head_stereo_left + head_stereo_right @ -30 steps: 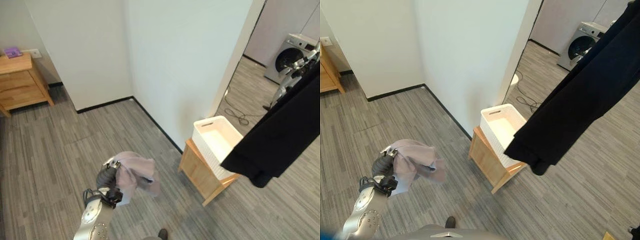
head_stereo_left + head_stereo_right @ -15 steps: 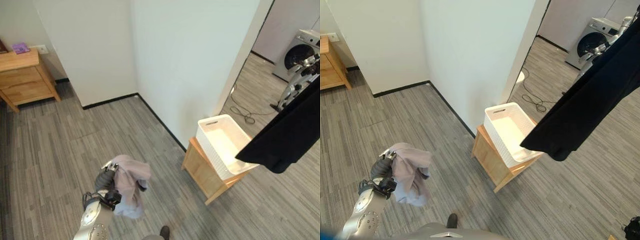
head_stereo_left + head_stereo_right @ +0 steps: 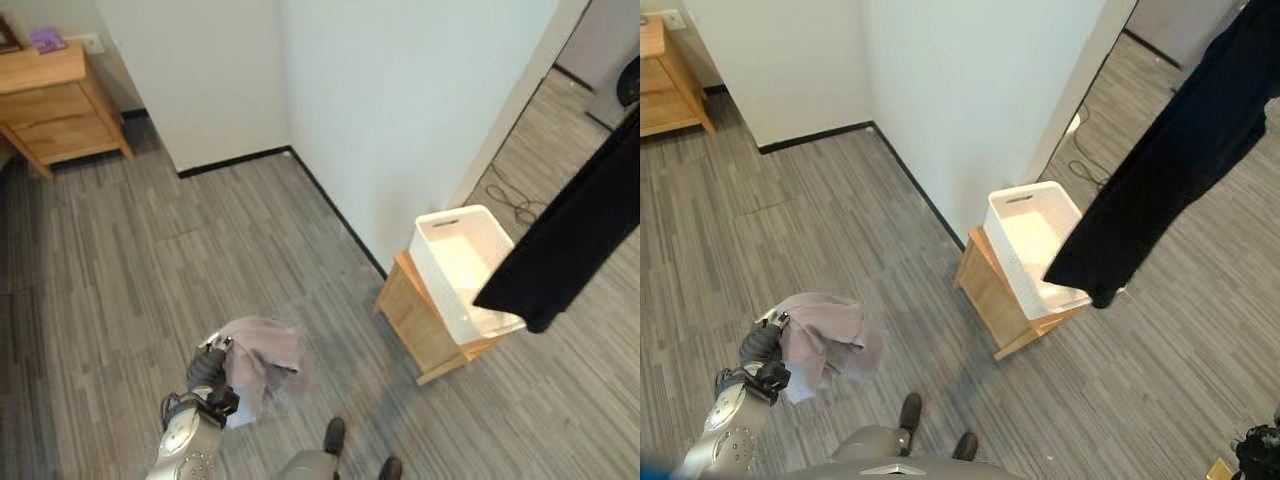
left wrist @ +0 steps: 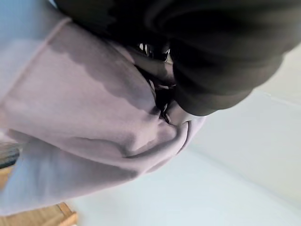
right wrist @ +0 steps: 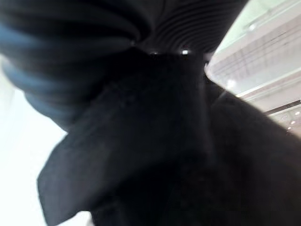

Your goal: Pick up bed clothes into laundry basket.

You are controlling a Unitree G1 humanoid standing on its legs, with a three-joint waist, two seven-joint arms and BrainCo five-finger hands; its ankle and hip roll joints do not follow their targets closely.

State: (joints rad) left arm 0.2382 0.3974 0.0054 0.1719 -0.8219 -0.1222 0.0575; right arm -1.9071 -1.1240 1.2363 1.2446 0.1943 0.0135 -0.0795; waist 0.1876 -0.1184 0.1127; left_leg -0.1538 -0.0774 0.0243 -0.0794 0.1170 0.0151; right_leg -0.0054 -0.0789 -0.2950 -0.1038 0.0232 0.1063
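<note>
Left eye view: the left hand grips a bunched lilac garment above the grey floor, well apart from the white laundry basket on its wooden stand.

Right eye view: a black garment hangs over the basket's near right end, its top cut off.

Left wrist view: lilac cloth wraps the fingers.

Right wrist view: the right hand is buried in black cloth; its grip cannot be made out.

Clutching a lilac garment in the left hand; dangling black cloth over the white basket at right.
</note>
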